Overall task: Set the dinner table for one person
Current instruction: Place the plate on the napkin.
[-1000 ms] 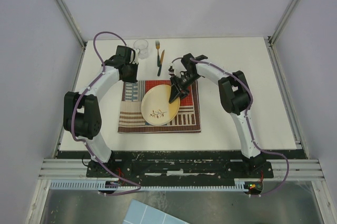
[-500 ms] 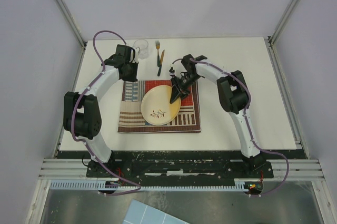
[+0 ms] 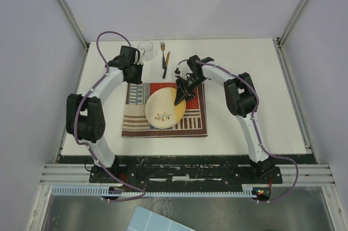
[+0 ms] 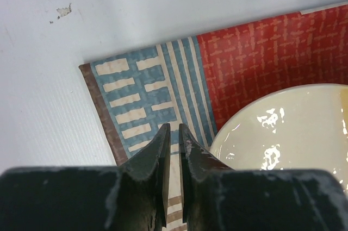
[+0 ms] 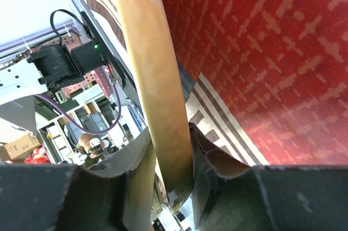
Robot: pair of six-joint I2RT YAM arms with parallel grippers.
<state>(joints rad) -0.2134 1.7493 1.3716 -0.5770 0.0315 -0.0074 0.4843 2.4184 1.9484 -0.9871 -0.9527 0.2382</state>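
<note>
Right gripper [image 5: 163, 166] was pinching the far-right rim of the round cream ceramic plate [image 3: 164, 108], which sat on the striped patchwork cloth placemat [image 3: 136, 122] mid dinner table [image 3: 244, 68]; left gripper [image 4: 173, 155] was nearly closed and empty; an edge-only grip risked slipping or dragging the placemat.

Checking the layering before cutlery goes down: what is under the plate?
The plate lies on the striped placemat, its far-right rim pinched by the right gripper. The cloth beneath it is partly hidden.

1 plate [image 3: 162, 110], 1 placemat [image 3: 136, 125], 1 glass [image 3: 145, 48], 1 fork [image 3: 162, 49], 1 knife [image 3: 165, 65].
</note>
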